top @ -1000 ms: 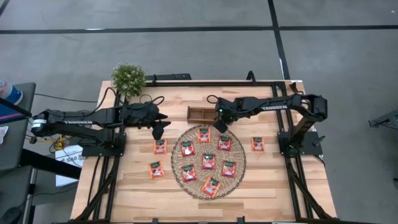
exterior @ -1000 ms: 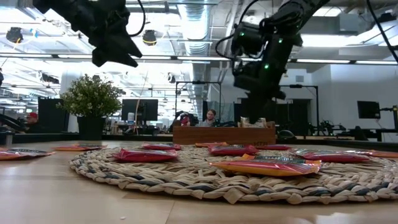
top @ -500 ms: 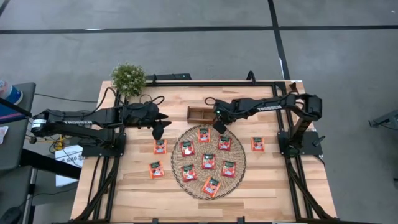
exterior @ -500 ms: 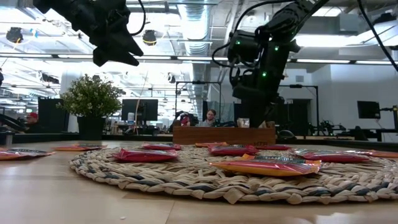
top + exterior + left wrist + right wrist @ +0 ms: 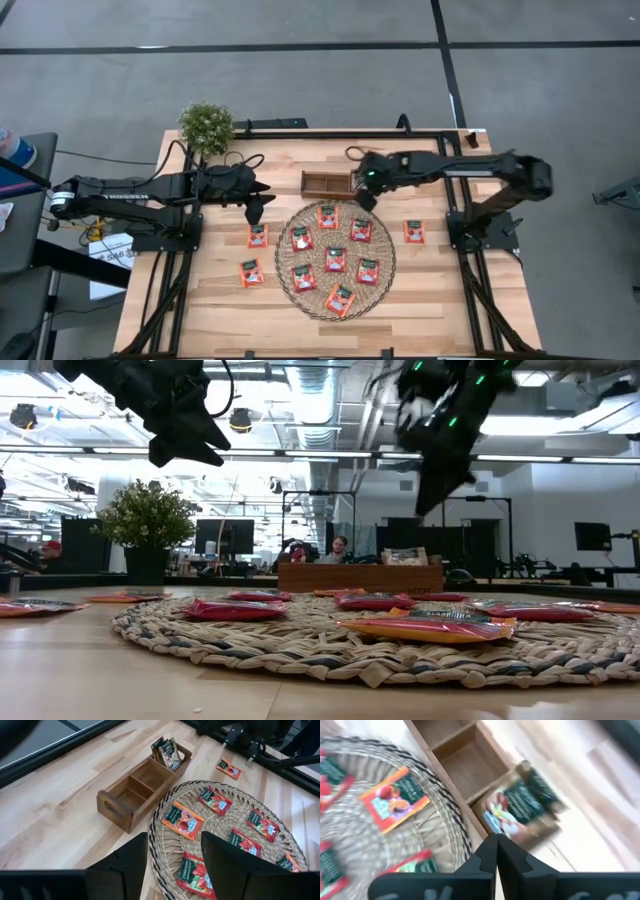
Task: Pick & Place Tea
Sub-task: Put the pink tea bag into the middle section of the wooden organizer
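Two sachets stand in the tray's end slot; right gripper hangs clenched, empty, beside it; left gripper spread, empty.

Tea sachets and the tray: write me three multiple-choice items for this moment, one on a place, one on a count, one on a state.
1. Which slot of the wooden tray holds sachets?
A. the end slot nearest the right arm
B. the middle slot
C. the end slot nearest the left arm

2. How many sachets lie on the bare table, off the woven mat?
A. one
B. three
C. six

3. How is the right gripper?
A. shut, holding nothing
B. shut on a sachet
C. wide open

Key:
1 A: the left wrist view shows packets standing only in that end slot, the other two bare.
2 B: the high view shows two left of the mat and one right of it.
3 A: the right wrist view shows its fingers pressed together with nothing between them.
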